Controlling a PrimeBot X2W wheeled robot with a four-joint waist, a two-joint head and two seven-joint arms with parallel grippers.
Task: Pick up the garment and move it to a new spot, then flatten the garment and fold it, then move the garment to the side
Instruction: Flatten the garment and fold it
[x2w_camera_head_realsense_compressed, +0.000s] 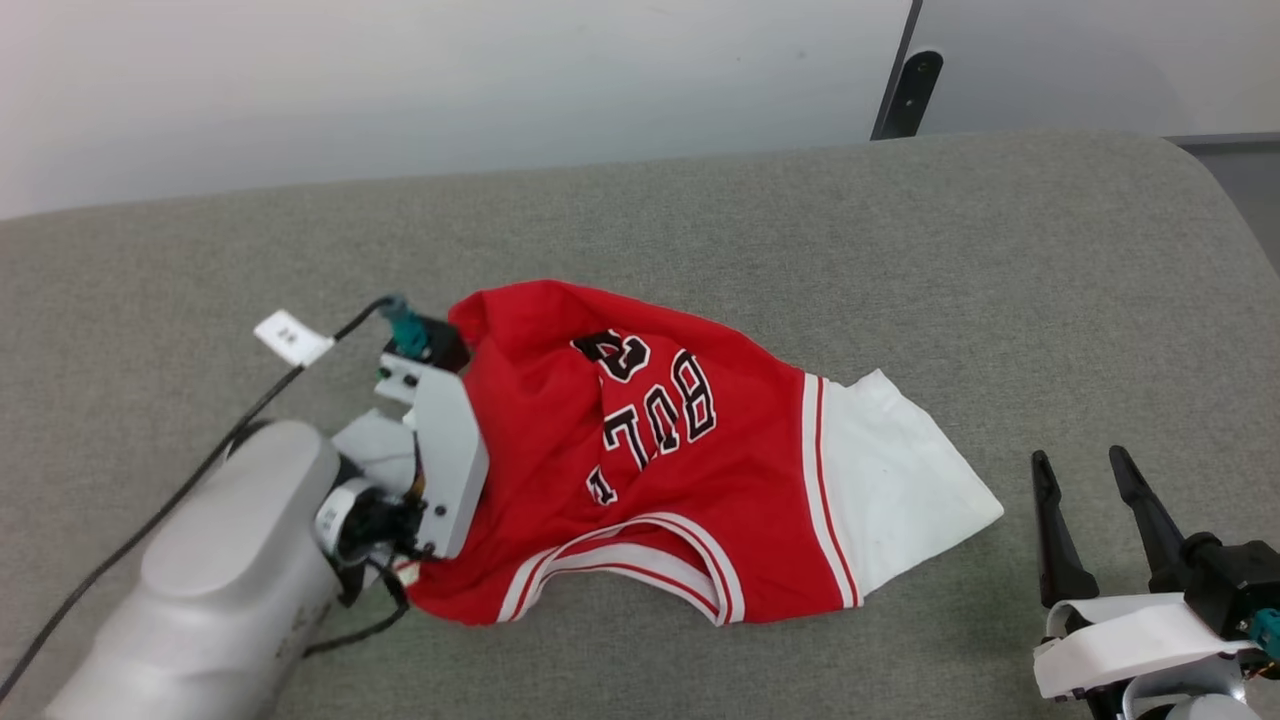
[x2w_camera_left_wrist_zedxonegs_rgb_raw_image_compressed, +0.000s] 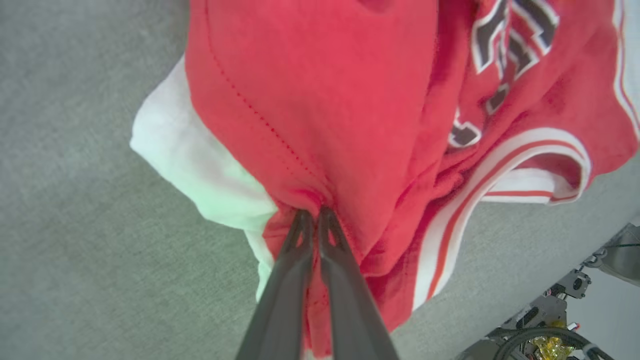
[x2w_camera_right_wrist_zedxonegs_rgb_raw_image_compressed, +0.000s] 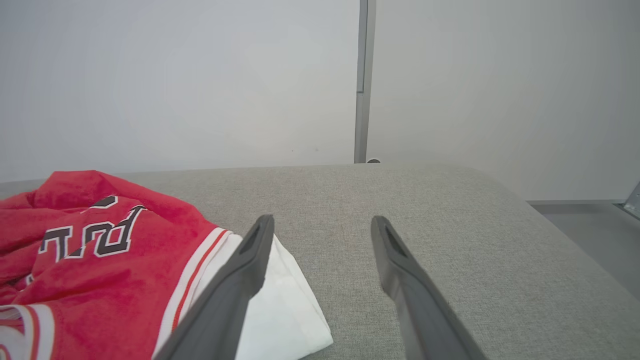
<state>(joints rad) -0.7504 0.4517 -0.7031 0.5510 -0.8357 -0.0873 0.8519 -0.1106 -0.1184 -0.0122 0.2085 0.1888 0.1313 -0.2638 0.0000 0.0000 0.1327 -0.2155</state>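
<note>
The garment (x2w_camera_head_realsense_compressed: 690, 470) is a red jersey T-shirt with black "BUL" lettering, lying crumpled in the middle of the grey cushioned surface. One white sleeve (x2w_camera_head_realsense_compressed: 900, 485) spreads out to its right. My left gripper (x2w_camera_left_wrist_zedxonegs_rgb_raw_image_compressed: 312, 217) is shut on a pinch of red fabric at the garment's (x2w_camera_left_wrist_zedxonegs_rgb_raw_image_compressed: 320, 100) left edge; in the head view its fingertips are hidden behind the wrist housing (x2w_camera_head_realsense_compressed: 445, 460). At the lower right my right gripper (x2w_camera_head_realsense_compressed: 1085, 465) stands open just right of the white sleeve, nothing between its fingers (x2w_camera_right_wrist_zedxonegs_rgb_raw_image_compressed: 250, 260). The garment (x2w_camera_right_wrist_zedxonegs_rgb_raw_image_compressed: 90, 265) lies to their left.
The grey cushioned surface (x2w_camera_head_realsense_compressed: 700, 210) extends well beyond the garment on all sides. A pale wall runs behind it, with a dark post (x2w_camera_head_realsense_compressed: 905, 95) at the back right. A black cable with a white tag (x2w_camera_head_realsense_compressed: 292, 338) trails from my left arm.
</note>
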